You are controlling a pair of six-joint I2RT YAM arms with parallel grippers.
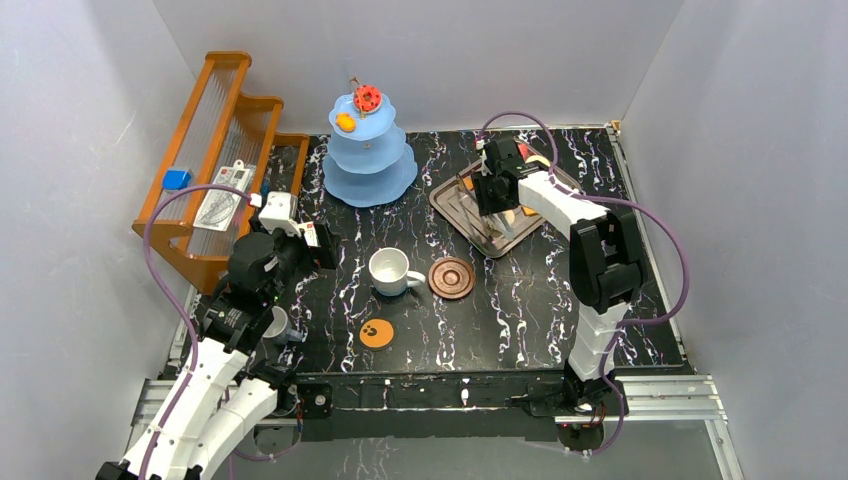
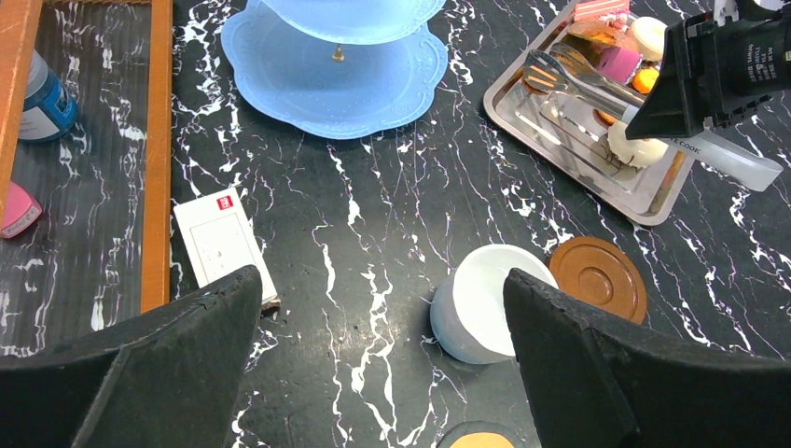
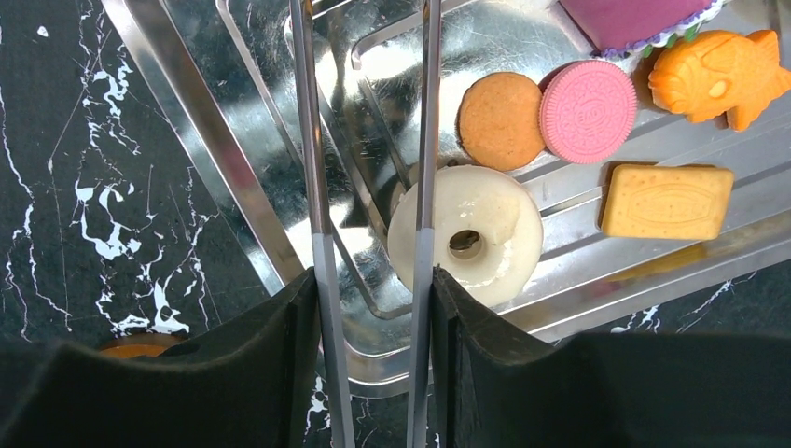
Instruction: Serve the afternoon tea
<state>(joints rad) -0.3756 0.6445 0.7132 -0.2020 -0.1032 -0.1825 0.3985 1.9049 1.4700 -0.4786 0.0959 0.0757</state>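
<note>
Right up close, my R gripper was clamped on the metal tongs, one tong arm against each pad, the arms apart. One arm crossed over the white donut's left side. My L gripper hung released, jaws wide, nothing btwn them, above the marble table near the left front.

By size: the orange rack stood along the left wall. The blue 3-tier stand stood at the back, w/ a red pastry and an orange pastry on its top tier. The silver tray sat back right, under my R wrist. The white mug stood mid-table just beside the brown saucer, not on it. The grey cup was partly hidden under my L arm, apart from the paw-print coaster. On the tray w/ the donut lay a pink cookie, a round biscuit, a fish-shaped cake and a rect. biscuit.
</note>
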